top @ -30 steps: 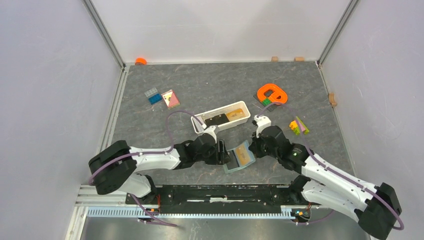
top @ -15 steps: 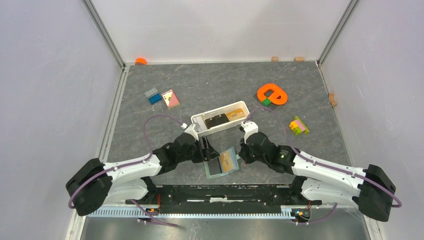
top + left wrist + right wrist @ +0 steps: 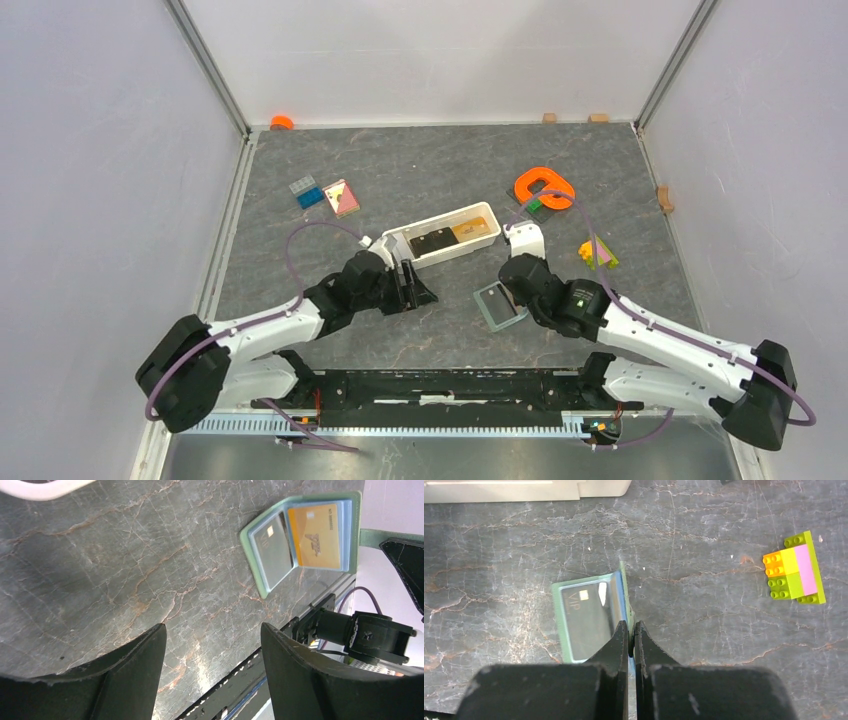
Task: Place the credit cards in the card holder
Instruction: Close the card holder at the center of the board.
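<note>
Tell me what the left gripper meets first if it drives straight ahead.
Likely the bare table, in the gap between the white tray and the open card holder; depth is hard to judge.

Sage-green card holder (image 3: 252,562) with pale blue lining, orange card (image 3: 316,535), black card (image 3: 589,620), white tray (image 3: 440,217), grey marbled table (image 3: 430,170).

Your left arm (image 3: 265,325) and right arm (image 3: 670,342) share one build: glossy white link shells set between bulky matte-black joint housings. You'll see a thin purple cable (image 3: 289,258) looping loose along each. The left gripper (image 3: 210,645) has broad, wedge-shaped black fingers (image 3: 125,680), lightly scuffed
</note>
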{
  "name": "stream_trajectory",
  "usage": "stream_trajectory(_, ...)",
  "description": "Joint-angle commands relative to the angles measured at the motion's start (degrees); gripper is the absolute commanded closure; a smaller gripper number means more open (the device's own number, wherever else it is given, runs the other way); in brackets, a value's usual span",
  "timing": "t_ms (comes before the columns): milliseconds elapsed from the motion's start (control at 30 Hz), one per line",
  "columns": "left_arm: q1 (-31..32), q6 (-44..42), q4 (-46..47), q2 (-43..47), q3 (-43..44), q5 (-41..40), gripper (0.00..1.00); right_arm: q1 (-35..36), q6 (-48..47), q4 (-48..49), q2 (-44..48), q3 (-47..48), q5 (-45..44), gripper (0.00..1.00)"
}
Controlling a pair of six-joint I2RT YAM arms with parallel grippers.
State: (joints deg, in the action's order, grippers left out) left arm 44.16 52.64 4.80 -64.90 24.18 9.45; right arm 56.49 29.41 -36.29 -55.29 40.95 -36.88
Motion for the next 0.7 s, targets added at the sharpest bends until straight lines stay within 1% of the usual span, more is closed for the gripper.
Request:
stream_trajectory(0,-0.6,-2.3,3.9,-3.0,2.3,3.9,0.24,-0.1,-5.7,4.1,0.6,0.3,3.8,1.0)
stream_trajectory(100,-0.6,-1.6,6.2,-4.7,1.9,5.0,0.24,0.1,-5.9,10.3,-1.5,-3.7,11.9,1.0)
stream_trajectory(167,-0.6,-1.3,7.5,-5.9,1.7,5.4,0.24,0.5,-4.9,14.1,-3.5,-6.4,15.6,1.0)
stream_trajectory(367,-0.7,-0.8,10.4,-8.3,1.0,6.7,0.25,1.4,-3.0,24.5,-8.1,-11.5,23.4,0.99)
stream_trajectory(467,-0.7,-0.9,11.0,-8.5,1.2,7.3,0.25,1.5,-3.7,26.2,-8.7,-10.3,27.1,0.86)
stream_trajectory(500,-0.7,-1.0,11.0,-8.6,1.3,7.4,0.25,1.5,-4.3,26.3,-8.4,-9.8,28.4,0.79)
stream_trajectory(600,-0.7,-1.5,11.0,-8.5,1.8,7.6,0.25,1.5,-6.5,25.8,-6.0,-6.9,32.3,0.47)
stream_trajectory(667,-0.6,-1.6,11.0,-8.3,2.1,7.7,0.25,1.5,-7.6,23.0,-4.4,-4.5,31.9,0.36)
